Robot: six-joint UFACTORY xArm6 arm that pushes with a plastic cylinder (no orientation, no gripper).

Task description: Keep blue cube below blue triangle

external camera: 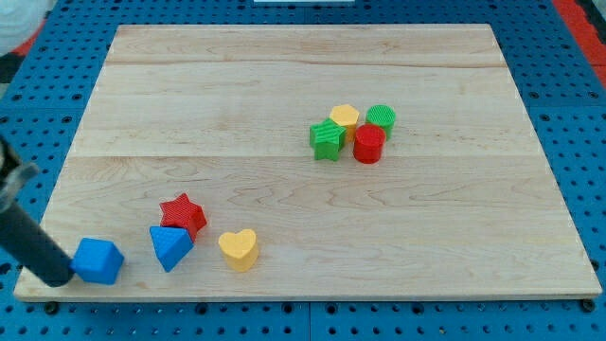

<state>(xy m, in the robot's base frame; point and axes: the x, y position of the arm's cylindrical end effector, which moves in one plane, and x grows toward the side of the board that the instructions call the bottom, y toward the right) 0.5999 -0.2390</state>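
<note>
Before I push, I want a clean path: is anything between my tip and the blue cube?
Nothing visible. My tip sits right against the blue cube on its left; the blue triangle lies to the cube's right.

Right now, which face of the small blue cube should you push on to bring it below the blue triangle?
Its left face. My tip already sits against that side of the blue cube; the blue triangle lies to its right, slightly higher. I'd probably push rightward along the wooden board's bottom edge.
</note>
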